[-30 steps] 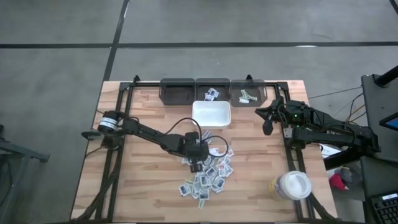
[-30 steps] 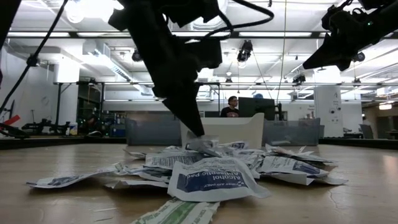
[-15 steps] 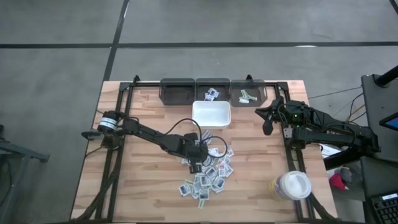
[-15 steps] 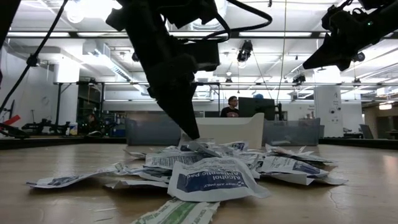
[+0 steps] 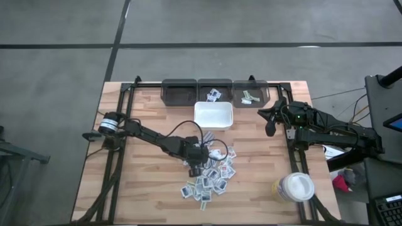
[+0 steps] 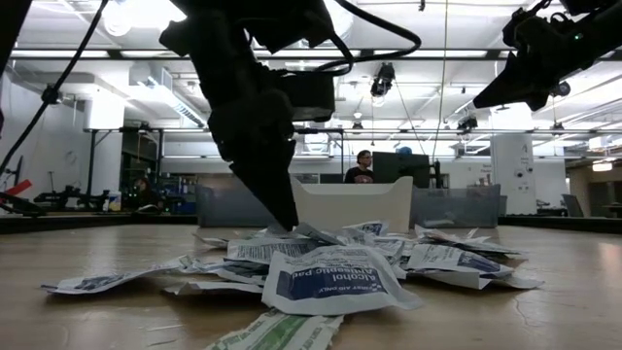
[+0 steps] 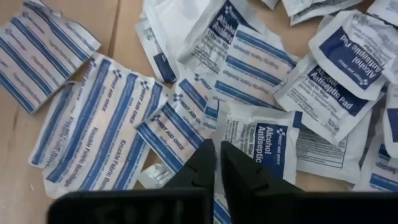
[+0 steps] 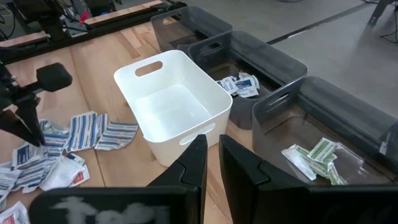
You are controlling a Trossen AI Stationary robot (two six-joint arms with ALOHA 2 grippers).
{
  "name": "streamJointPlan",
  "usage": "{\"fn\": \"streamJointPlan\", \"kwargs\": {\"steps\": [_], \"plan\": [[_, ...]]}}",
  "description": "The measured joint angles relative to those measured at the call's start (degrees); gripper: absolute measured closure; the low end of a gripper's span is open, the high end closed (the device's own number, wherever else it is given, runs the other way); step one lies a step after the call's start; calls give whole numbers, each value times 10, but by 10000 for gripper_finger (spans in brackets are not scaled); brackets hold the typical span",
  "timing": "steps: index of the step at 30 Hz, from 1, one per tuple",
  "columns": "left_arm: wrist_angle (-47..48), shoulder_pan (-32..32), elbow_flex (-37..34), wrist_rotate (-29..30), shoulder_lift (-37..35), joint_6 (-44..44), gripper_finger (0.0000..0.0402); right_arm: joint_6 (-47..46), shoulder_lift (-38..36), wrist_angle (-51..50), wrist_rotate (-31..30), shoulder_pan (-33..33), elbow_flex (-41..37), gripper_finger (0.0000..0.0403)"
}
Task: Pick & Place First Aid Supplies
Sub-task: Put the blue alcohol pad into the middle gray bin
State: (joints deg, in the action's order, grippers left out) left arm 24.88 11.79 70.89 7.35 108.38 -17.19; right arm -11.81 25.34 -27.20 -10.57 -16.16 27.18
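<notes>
Wooden table [image 5: 144,182]; left tool [image 5: 197,166], fingers narrowly parted, tips down among first aid supplies [image 5: 210,176].

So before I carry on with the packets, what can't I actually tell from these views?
- Left gripper, left wrist view: whether the near-closed jaws pinch a packet; their tips cover the contact spot.
- Packet pile, high view: the arm covers its upper-left part; prints too small to read.
- White tray, low view: inside hidden by its own wall.
- Left dark bin, high view: contents unclear through tinted plastic.
</notes>
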Motion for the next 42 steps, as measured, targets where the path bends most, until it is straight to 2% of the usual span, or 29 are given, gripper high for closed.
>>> {"fn": "streamJointPlan", "kwargs": {"steps": [6, 10, 23, 35, 42], "plan": [[0, -2, 0, 0, 0, 0, 319, 0, 0, 0, 0, 0, 0, 364], [0, -2, 0, 0, 0, 0, 306, 0, 0, 0, 0, 0, 0, 364], [-2, -2, -2, -11, 0, 31, 305, -1, 0, 0, 0, 0, 0, 364], [-75, -2, -62, -24, -1, 33, 307, 0, 0, 0, 0, 0, 0, 364], [-80, -2, -92, -5, -3, 26, 327, 0, 0, 0, 0, 0, 0, 365]]}}
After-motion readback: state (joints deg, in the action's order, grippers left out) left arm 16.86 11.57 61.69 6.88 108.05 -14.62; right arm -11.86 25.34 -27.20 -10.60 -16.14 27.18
